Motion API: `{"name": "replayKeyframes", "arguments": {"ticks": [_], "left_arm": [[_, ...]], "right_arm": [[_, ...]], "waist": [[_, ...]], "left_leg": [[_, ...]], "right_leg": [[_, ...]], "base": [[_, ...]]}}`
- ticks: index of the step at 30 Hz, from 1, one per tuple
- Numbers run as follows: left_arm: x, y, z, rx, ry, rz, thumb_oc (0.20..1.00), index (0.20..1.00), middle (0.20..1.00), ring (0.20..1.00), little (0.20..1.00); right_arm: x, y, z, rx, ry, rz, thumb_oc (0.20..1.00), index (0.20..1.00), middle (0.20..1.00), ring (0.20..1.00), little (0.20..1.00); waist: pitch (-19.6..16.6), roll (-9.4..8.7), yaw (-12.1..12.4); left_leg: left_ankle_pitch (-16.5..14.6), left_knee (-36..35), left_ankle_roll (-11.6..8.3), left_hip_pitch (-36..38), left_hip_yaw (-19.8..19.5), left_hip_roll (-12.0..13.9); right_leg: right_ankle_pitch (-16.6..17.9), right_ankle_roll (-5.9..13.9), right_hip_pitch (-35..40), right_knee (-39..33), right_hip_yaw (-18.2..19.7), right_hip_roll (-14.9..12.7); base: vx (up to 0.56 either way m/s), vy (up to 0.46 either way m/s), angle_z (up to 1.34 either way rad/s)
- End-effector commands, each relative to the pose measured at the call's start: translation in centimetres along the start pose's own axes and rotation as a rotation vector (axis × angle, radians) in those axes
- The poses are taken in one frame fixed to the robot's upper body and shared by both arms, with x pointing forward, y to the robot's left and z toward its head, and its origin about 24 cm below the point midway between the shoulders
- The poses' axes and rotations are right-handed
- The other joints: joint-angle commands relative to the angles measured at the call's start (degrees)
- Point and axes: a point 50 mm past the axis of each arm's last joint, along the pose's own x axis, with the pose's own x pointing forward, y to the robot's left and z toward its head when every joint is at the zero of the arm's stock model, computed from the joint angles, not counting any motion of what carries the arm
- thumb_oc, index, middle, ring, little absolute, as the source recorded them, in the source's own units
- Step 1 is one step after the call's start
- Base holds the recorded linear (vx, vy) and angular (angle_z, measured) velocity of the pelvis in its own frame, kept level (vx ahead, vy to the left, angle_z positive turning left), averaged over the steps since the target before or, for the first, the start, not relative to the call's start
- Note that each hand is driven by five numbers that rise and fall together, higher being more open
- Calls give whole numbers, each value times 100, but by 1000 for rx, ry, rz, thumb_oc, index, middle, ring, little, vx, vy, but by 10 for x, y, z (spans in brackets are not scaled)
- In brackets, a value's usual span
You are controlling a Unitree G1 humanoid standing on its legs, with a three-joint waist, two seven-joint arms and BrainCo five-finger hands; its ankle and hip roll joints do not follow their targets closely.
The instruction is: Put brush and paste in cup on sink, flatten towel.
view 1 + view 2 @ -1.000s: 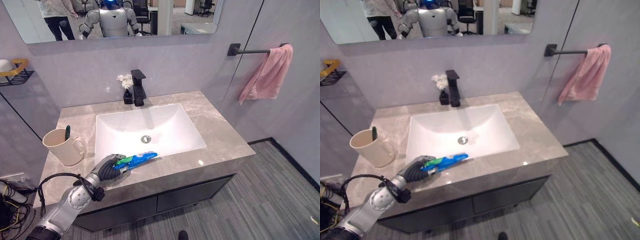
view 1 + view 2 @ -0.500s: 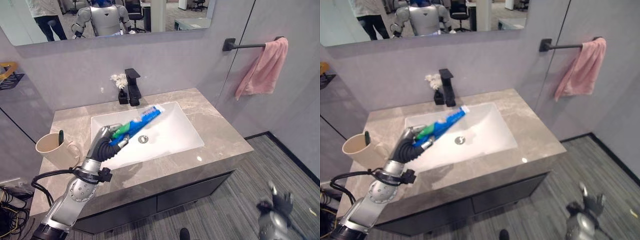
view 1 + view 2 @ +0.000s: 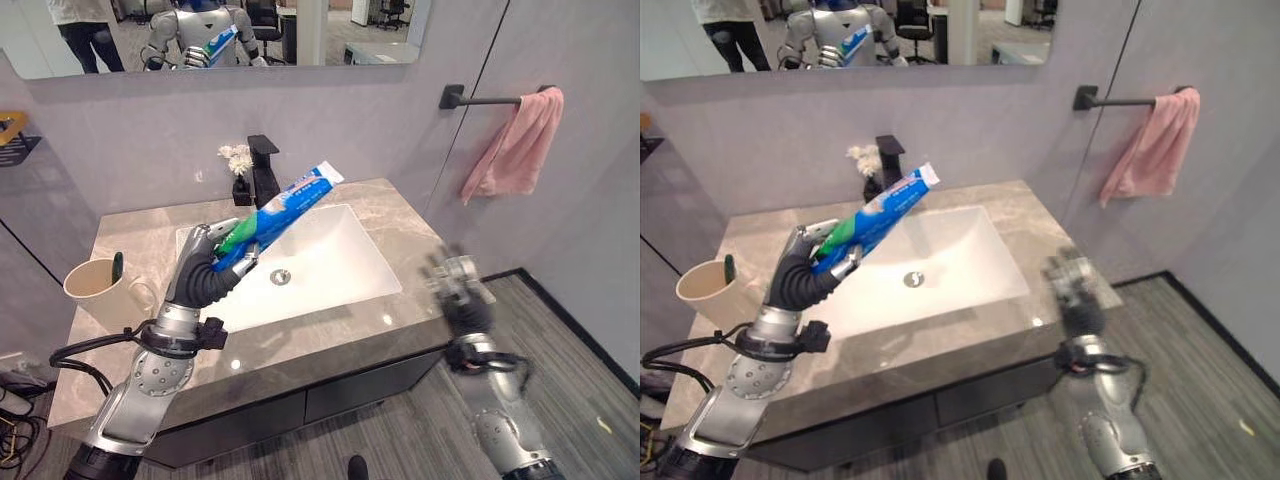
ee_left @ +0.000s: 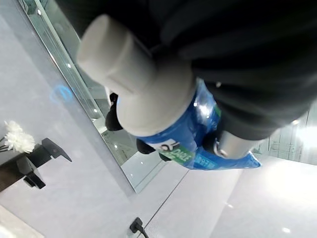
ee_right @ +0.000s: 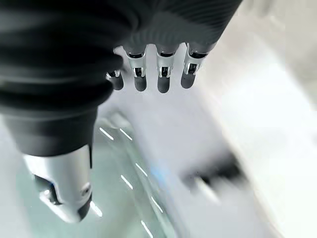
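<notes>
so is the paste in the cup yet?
Out. The left hand holds the toothpaste tube above the sink; the cup has a toothbrush.

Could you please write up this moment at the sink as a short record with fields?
left hand: shut on the toothpaste tube, raised above the basin, cap end in the hand
right hand: open, holding nothing, beside the counter's right front edge
cup: on the counter, left of the basin, toothbrush standing in it
towel: pink, bunched on the wall bar
</notes>
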Motion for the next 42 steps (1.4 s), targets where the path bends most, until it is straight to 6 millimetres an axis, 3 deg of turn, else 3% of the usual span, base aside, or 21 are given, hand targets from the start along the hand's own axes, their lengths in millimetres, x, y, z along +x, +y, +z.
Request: {"name": "replayKeyframes", "arguments": {"ticks": [1, 5, 15, 30, 42], "left_arm": [[16, 19, 14, 46, -111, 18, 200, 200, 200, 200, 200], [11, 18, 13, 60, -97, -16, 200, 200, 200, 200, 200], [8, 15, 13, -13, -84, 12, 200, 200, 200, 200, 200], [38, 38, 35, 91, -270, 163, 200, 200, 200, 200, 200], [37, 40, 44, 39, -298, 186, 200, 200, 200, 200, 200]], "right_arm": [[35, 15, 53, -77, -191, 163, 1000, 1000, 1000, 1000, 1000], [60, 54, 72, -139, -228, 367, 1000, 1000, 1000, 1000, 1000], [80, 94, 96, -99, -406, 477, 1000, 1000, 1000, 1000, 1000], [97, 125, 135, -129, -576, 509, 1000, 1000, 1000, 1000, 1000], [98, 131, 144, -83, -611, 511, 1000, 1000, 1000, 1000, 1000]], "waist": [[22, -89, 102], [18, -77, 254], [83, -18, 464], [27, -20, 547], [47, -49, 588]], "left_leg": [[-82, 53, 57, 26, -273, 36], [-90, 53, 71, 45, -319, 24], [-66, 53, 137, -43, -577, -80], [-77, 53, 142, -40, -667, -135], [-84, 53, 176, -50, -643, -156]], "right_leg": [[-165, 321, 295, -1, -80, -457], [-186, 315, 353, -1, -116, -471], [-237, 279, 507, 3, -377, -591], [-269, 275, 600, 8, -533, -673], [-289, 267, 575, 12, -494, -653]], "base": [[2, 11, 5], [8, 11, 17], [2, 16, 12], [5, 3, 8], [0, 0, 0]]}}
